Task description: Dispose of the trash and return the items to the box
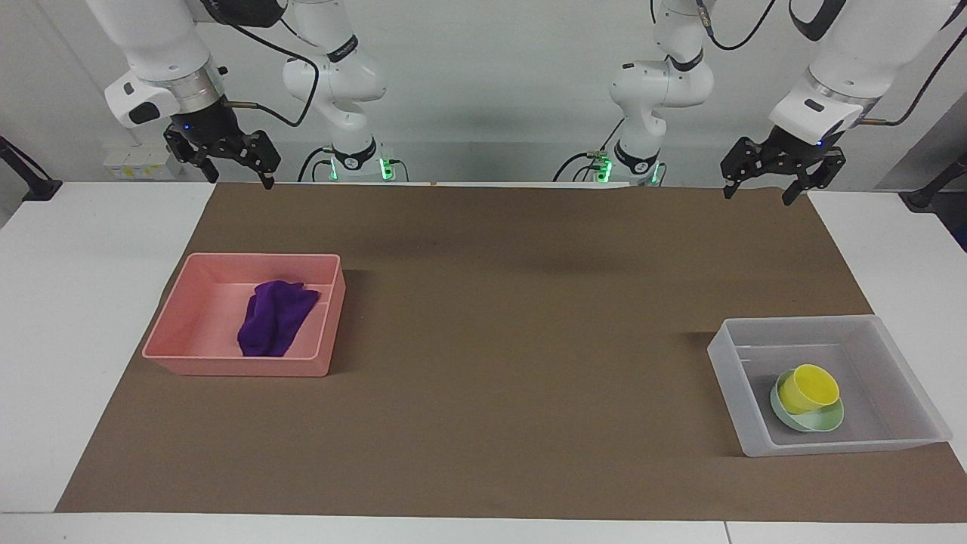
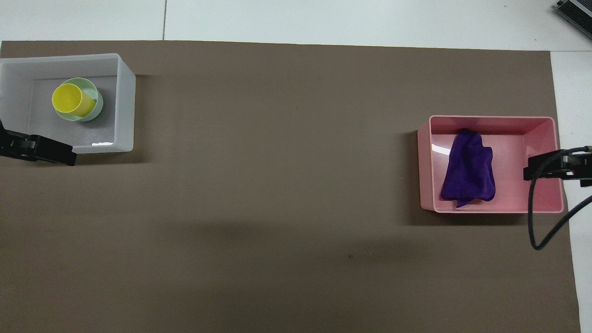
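The deep-purple rag (image 1: 276,317) lies crumpled in the pink bin (image 1: 242,368) at the right arm's end; it also shows in the overhead view (image 2: 468,172). The yellow cup (image 1: 808,387) leans in the mint-green bowl (image 1: 822,421), both inside the translucent clear-grey bin (image 1: 831,446) at the left arm's end. The overhead view shows the cup (image 2: 69,99), the bowl (image 2: 95,111) and the clear bin (image 2: 125,106). My left gripper (image 1: 757,195) is open and empty, raised over the mat's edge by the robots. My right gripper (image 1: 238,180) is open and empty, raised likewise.
A brown mat (image 1: 514,317) covers most of the white table (image 1: 83,302). In the overhead view the left gripper (image 2: 46,152) shows by the clear bin's near wall, and the right gripper (image 2: 545,167) with its cable shows over the pink bin's (image 2: 490,119) outer end.
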### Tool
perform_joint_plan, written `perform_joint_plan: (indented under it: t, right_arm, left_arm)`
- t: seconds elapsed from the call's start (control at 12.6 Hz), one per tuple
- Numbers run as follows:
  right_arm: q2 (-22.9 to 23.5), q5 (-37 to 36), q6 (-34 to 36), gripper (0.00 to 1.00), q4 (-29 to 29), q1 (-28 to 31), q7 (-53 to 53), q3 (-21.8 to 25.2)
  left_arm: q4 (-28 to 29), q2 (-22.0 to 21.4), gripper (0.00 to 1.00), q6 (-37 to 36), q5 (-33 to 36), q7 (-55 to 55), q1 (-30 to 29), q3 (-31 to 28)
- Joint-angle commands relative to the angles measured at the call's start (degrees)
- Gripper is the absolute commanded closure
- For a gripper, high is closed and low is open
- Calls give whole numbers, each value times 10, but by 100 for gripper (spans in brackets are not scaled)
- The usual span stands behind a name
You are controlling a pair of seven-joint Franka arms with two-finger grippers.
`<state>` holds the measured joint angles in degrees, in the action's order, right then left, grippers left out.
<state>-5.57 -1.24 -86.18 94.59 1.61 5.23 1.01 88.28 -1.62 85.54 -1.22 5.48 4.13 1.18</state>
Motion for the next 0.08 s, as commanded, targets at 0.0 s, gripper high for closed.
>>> perform_joint_plan:
  t: [0.0]
  right_arm:
    - [-18,10,-16,0,24,5,-16,-2]
  left_arm:
    - [4,-8,0,-11,13,-8,7,-6]
